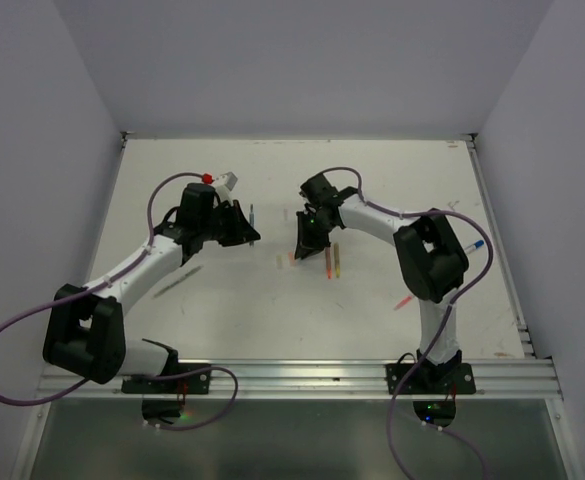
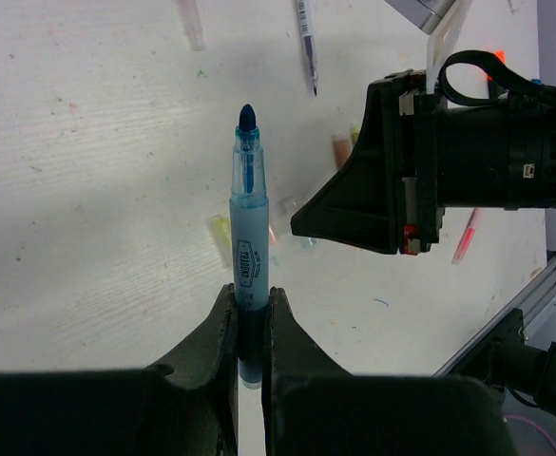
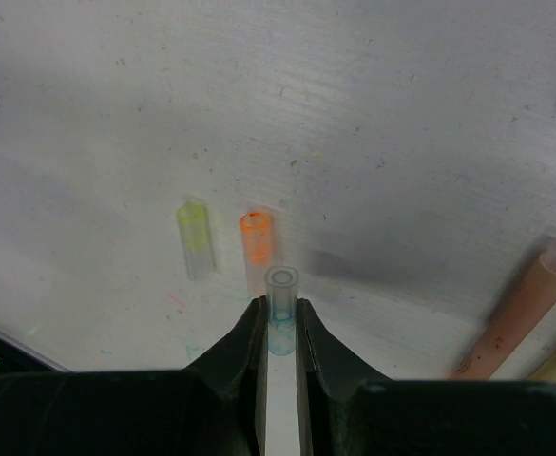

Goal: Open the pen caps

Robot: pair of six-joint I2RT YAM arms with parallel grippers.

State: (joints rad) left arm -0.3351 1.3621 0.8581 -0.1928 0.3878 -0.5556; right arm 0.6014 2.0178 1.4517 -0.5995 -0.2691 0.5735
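A clear, blue-tinted tubular cap [image 3: 281,285] sits clamped in the right pincer [image 3: 279,318]. The left pincer [image 2: 251,309] grips the uncapped blue pen [image 2: 248,218]. A yellow cap [image 3: 194,237] and an orange cap [image 3: 256,242] lie on the scuffed, ink-flecked white worktop [image 3: 354,114].

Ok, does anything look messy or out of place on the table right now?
Nothing damaged. A yellow cap and an orange cap lie loose on the table, with faint ink flecks beside them. The left pincer holds a blue highlighter with its tip bare; the right pincer holds a clear cap.
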